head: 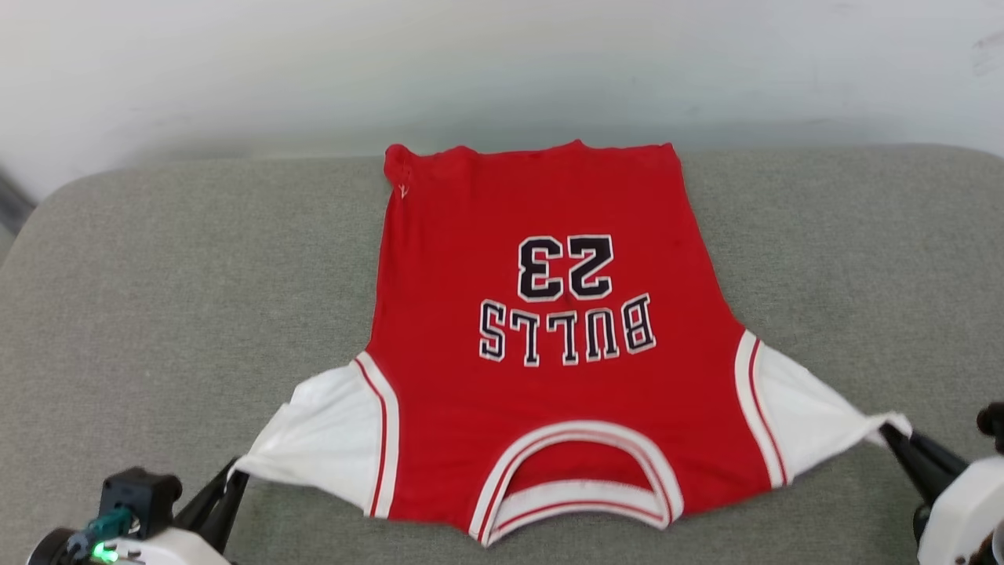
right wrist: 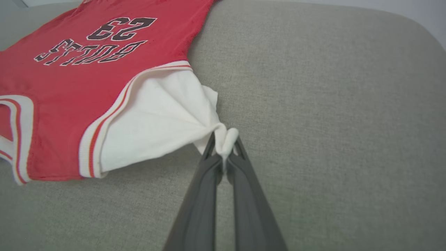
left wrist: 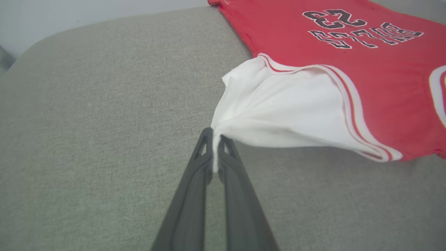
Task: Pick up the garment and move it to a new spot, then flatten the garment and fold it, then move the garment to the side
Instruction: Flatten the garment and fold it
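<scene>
The garment (head: 541, 377) lies spread flat, print side up, on a grey cushion (head: 157, 298). Its hem lies toward the pale wall (head: 502, 63) and its striped collar (head: 576, 479) toward the robot, so the black-and-white print (head: 566, 302) reads upside down. The white left-hand sleeve (head: 321, 439) is drawn out to a point, and the left gripper (head: 235, 471) pinches its tip. The right-hand sleeve (head: 808, 416) is drawn out likewise, its tip clamped in the right gripper (head: 890, 430).
</scene>
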`<state>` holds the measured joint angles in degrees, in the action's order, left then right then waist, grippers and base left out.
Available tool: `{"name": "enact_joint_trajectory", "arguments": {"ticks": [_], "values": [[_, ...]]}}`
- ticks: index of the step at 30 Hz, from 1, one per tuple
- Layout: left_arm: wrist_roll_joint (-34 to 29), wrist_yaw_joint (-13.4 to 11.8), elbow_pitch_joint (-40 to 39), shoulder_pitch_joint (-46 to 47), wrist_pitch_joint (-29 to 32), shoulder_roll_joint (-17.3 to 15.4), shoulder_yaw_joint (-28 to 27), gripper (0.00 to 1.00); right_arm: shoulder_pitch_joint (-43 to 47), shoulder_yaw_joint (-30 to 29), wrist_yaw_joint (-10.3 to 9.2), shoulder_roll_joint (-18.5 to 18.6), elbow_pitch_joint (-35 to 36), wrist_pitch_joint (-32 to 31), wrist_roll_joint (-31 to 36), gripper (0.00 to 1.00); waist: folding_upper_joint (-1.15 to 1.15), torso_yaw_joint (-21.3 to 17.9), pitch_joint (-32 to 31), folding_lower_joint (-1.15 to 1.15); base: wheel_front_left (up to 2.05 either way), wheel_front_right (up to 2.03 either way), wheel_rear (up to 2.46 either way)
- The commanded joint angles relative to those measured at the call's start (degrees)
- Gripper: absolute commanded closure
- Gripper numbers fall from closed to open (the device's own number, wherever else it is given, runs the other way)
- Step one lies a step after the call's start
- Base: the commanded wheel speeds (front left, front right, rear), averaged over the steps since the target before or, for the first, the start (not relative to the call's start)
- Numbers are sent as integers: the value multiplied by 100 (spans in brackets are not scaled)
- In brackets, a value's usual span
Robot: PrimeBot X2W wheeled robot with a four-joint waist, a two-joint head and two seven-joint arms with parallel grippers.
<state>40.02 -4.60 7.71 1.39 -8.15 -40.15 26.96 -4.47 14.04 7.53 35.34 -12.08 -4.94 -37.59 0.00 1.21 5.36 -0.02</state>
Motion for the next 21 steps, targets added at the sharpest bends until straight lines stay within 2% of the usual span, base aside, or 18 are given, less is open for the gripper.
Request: {"name": "enact_joint_trajectory", "arguments": {"ticks": [1, 6, 10, 15, 16, 17, 21], "values": [[49, -61, -57, -157, 51, -67, -24, 100, 207, -1, -7, 81, 97, -146, -100, 100, 0, -6, -50, 2, 0, 0, 0], [212, -185, -302, -611, 262, -175, 11, 100, 754, -189, -8, 233, 395, -709, -454, 100, 0, -16, -87, 2, 0, 0, 0], [378, -244, -353, -907, 510, -223, 83, 100, 1042, -310, -8, 286, 521, -1039, -458, 100, 0, -45, -65, 2, 0, 0, 0], [373, -230, -346, -909, 509, -111, 173, 100, 1139, -345, -8, 139, 542, -1378, -453, 100, 0, -52, -13, 2, 0, 0, 0], [395, -211, -368, -872, 498, -93, 175, 100, 1092, -378, -8, 132, 576, -1425, -429, 74, 0, -50, 7, 2, 0, 0, 0], [387, -204, -390, -827, 497, -78, 178, 100, 1021, -421, -8, 124, 612, -1449, -401, 0, 0, -45, 35, 2, 0, 0, 0], [579, -174, -574, -732, 567, 55, 126, 100, 768, -535, -6, 136, 836, -1797, -448, 0, 0, -8, 184, 2, 0, 0, 0]]}}
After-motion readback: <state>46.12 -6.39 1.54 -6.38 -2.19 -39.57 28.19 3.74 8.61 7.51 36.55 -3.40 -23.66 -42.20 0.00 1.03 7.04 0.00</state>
